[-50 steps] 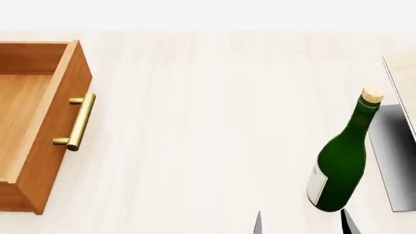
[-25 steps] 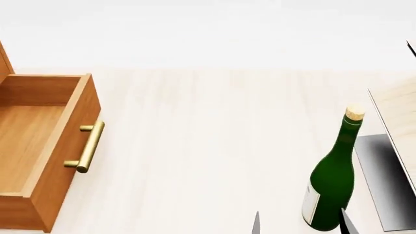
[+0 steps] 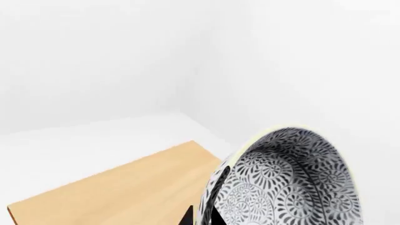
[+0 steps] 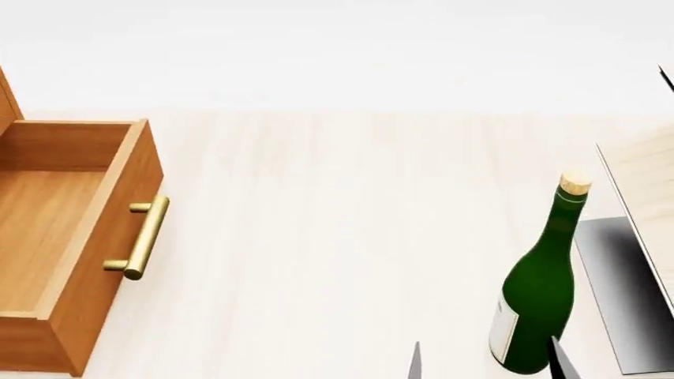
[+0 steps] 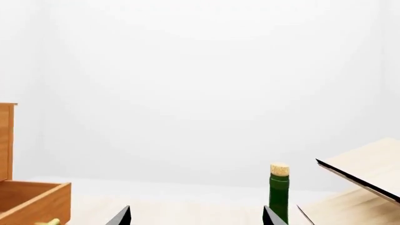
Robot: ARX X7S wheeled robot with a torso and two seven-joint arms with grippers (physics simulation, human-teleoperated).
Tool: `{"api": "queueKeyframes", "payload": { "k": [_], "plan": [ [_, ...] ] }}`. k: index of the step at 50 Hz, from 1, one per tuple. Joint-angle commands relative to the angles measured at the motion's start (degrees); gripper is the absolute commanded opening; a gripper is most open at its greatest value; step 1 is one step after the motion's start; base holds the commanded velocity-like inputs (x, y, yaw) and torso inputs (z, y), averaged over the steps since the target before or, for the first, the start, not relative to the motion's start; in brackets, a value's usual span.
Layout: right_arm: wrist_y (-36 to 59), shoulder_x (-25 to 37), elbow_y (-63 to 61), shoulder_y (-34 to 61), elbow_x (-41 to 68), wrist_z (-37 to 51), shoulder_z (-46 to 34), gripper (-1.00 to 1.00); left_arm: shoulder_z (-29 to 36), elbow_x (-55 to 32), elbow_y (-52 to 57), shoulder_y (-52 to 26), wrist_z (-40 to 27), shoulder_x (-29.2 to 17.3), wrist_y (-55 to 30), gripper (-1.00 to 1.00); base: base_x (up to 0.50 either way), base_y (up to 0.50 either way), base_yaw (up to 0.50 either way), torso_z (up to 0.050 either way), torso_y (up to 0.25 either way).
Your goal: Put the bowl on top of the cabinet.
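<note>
**Bowl held above the cabinet top**

Pale wood surface [image 4: 348, 237] stretches ahead of us under a blank white background. At the left of our head view an open drawer [image 4: 63, 237] of the orange-brown cabinet [image 4: 95, 300] juts out, its brass bar handle [image 4: 142, 237] facing the middle of the surface. The drawer interior that we can see is bare wood.

At the right of the head view a green bottle [image 4: 537, 316] stands upright with a cork in its neck and a pale label low on its side. Just beyond it is a pale wooden rack [image 4: 642, 174] on a dark base [image 4: 627, 292].

Our right gripper [image 4: 484, 359] shows only as two dark fingertips at the bottom edge of the head view; its jaws stand wide apart with nothing between them, and the bottle's foot is just beside the right-hand tip. The right wrist view shows the same gap, with the bottle neck [image 5: 278, 192] past one tip.

Our left gripper [image 3: 200, 216] is outside the head view. Its wrist camera shows the bowl [image 3: 287, 183], white-grey with a dark floral pattern, tilted on its side and gripped at the rim by the jaws. Below it lies a flat orange-brown wooden panel [image 3: 119, 192], apparently the cabinet's top; the bowl hangs above it, not resting on it.
</note>
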Motion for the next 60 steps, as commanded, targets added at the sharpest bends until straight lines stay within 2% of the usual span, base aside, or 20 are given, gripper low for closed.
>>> {"api": "queueKeyframes", "payload": {
  "k": [1, 10, 15, 23, 28, 37, 46, 60],
  "plan": [
    [-0.24, -1.03, -0.04, -0.03, -1.53, -1.22, 1.05, 1.00, -5.34, 1.60, -2.89, 1.93, -0.27, -1.45, -0.53, -1.00, 0.00, 0.00, 0.00, 0.000, 0.000],
    [-0.39, -0.89, 0.07, -0.08, -1.66, -1.05, 0.96, 1.00, -8.61, 1.39, -9.03, -1.35, -1.88, 0.09, -2.35, -1.00, 0.00, 0.00, 0.00, 0.000, 0.000],
    [-0.53, -0.79, 0.09, -0.15, -1.82, -0.98, 0.86, 1.00, -7.09, -0.28, -12.63, -2.85, 1.09, 1.57, -2.68, -1.00, 0.00, 0.00, 0.00, 0.000, 0.000],
    [-0.40, -0.65, 0.17, 0.06, -1.80, -0.83, 0.85, 1.00, -9.62, -2.17, -20.41, -7.15, 3.43, 3.07, -1.99, -1.00, 0.00, 0.00, 0.00, 0.000, 0.000],
    [-0.45, -0.57, -0.05, -0.08, -1.87, -0.64, 0.88, 1.00, -11.41, -1.61, -23.71, -8.42, 2.23, 3.27, -0.16, -1.00, 0.00, 0.00, 0.00, 0.000, 0.000],
    [-0.52, -0.46, 0.01, -0.08, -1.99, -0.52, 0.73, 1.00, -13.37, -0.35, -24.23, -7.50, -0.54, 2.45, 1.34, -1.00, 0.00, 0.00, 0.00, 0.000, 0.000],
    [-0.43, -0.29, 0.18, 0.11, -1.66, -0.39, 0.87, 1.00, -20.39, 0.48, -19.94, -7.13, -7.65, 2.14, 1.12, -1.00, 0.00, 0.00, 0.00, 0.000, 0.000],
    [-0.31, -0.04, -0.02, 0.11, -1.68, -0.21, 0.60, 1.00, -18.82, 0.89, -22.08, -4.62, -6.15, 1.59, 1.98, -1.00, 0.00, 0.00, 0.00, 0.000, 0.001]
  ]
}}
